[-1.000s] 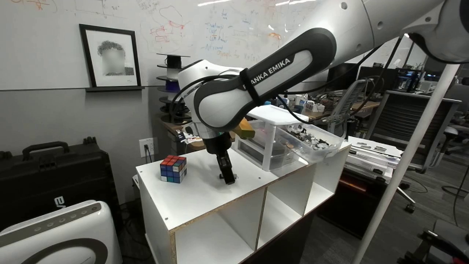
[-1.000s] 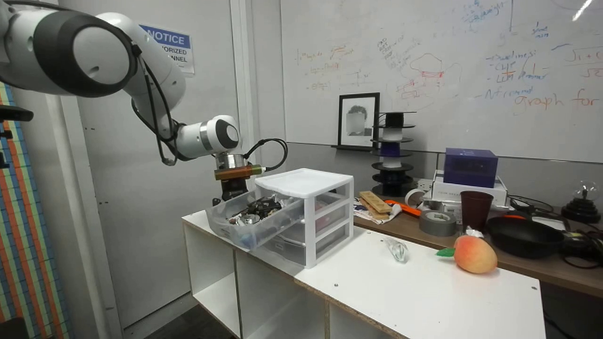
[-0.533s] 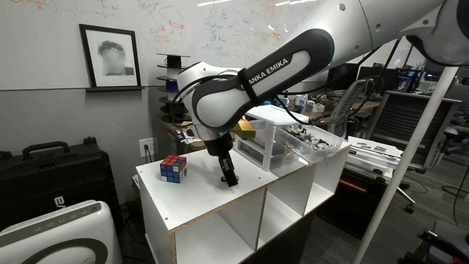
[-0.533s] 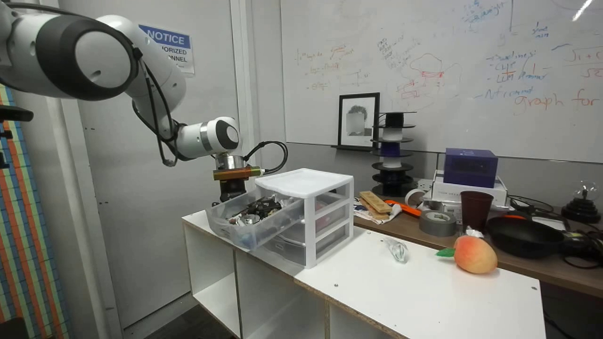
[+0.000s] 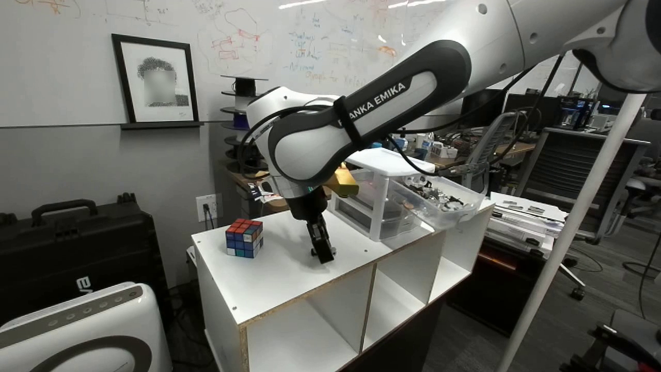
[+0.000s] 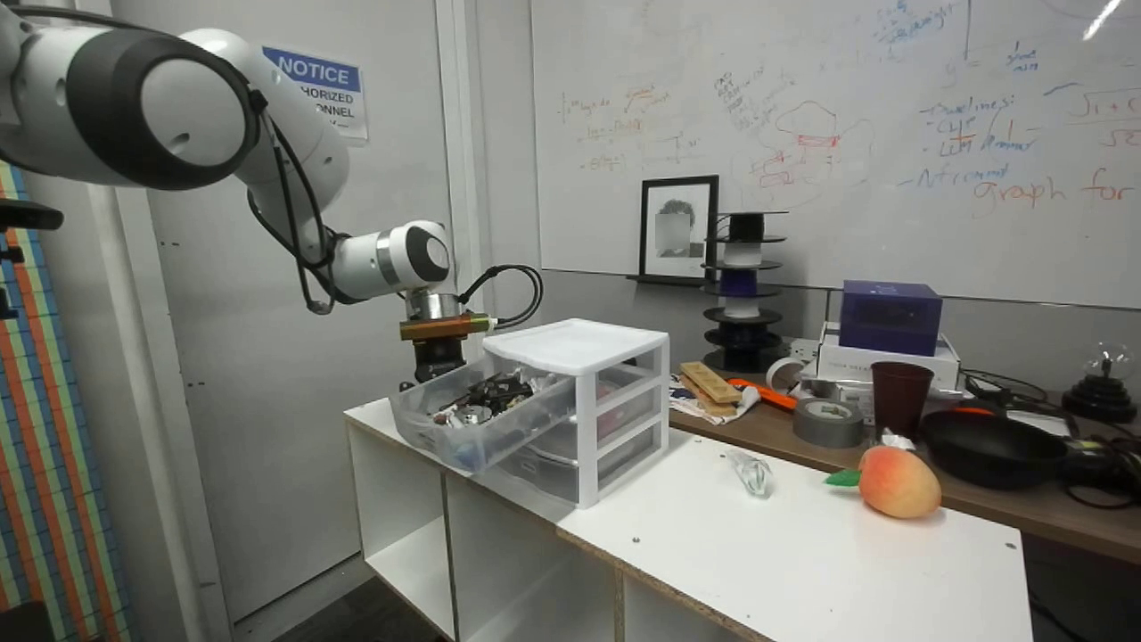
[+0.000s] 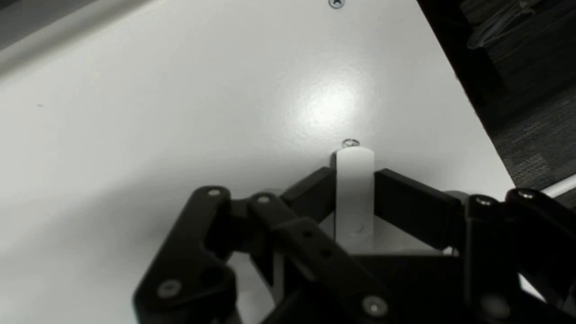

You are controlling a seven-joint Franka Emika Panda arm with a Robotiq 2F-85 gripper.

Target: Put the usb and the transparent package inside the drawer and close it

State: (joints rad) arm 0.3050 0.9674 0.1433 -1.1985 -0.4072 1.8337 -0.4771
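Note:
The usb (image 7: 354,211) shows in the wrist view as a flat stick with a white face, rounded end and dark edge. My gripper (image 7: 355,184) has a finger pad against each long side of it, low over the white cabinet top. In an exterior view the gripper (image 5: 323,253) points down there; the usb is too small to make out. The top drawer (image 6: 446,453) of the three-drawer unit is pulled out and holds many small parts; it also shows in an exterior view (image 5: 457,219). The transparent package (image 6: 753,474) lies on the unit's other side.
A Rubik's cube (image 5: 245,238) stands on the cabinet top (image 5: 279,279) to the left of the gripper. The drawer unit's white frame (image 5: 382,206) stands close to its right. A peach (image 6: 900,482) lies beyond the package. A cluttered desk (image 6: 838,455) runs behind.
My gripper has moved slightly sideways over the cabinet top. The drawer, the package and the cube have not moved.

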